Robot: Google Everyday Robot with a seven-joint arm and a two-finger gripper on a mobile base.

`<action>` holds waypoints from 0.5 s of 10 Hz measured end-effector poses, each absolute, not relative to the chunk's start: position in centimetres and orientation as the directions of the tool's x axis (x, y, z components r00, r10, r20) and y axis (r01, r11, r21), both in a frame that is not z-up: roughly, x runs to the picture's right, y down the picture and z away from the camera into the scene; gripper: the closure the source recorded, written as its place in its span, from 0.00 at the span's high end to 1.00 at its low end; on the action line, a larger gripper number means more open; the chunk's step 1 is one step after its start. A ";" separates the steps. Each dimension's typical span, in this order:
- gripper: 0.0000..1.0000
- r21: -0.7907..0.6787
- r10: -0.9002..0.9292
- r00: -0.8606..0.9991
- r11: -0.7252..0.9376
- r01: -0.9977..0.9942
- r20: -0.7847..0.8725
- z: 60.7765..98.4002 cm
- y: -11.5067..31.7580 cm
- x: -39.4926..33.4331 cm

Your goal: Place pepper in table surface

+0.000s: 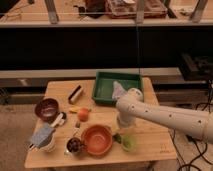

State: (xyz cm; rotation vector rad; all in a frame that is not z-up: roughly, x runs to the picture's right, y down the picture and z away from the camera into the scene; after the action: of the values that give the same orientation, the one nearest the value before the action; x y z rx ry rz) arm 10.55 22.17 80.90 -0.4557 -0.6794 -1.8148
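The pepper (117, 137) looks like a small dark green sliver lying on the table surface (150, 137), between the orange bowl (96, 139) and the pale green cup (129, 144). My white arm reaches in from the right, and the gripper (123, 128) points down just above the pepper, close to the cup. The gripper stands open, and I see nothing held in it. The wrist hides part of the pepper.
A green tray (105, 93) with a pale crumpled item sits behind the arm. An orange fruit (83, 114), a maroon bowl (46, 108), a dark cup (75, 145), a cloth-covered white cup (43, 138) and a dark block (76, 93) fill the left half.
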 end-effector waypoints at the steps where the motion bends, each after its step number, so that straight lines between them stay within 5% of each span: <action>1: 0.80 0.228 -0.720 -0.340 -0.252 0.940 0.605 81.1 22.3 10.3; 2: 0.77 0.226 -0.718 -0.344 -0.260 0.939 0.605 81.2 22.4 10.0; 5: 0.49 0.201 -0.723 -0.336 -0.270 0.942 0.604 81.5 22.6 9.9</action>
State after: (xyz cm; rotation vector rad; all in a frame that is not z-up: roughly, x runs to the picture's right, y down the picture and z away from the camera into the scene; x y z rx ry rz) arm 9.91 22.63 81.53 -0.4793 -0.6457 -1.8330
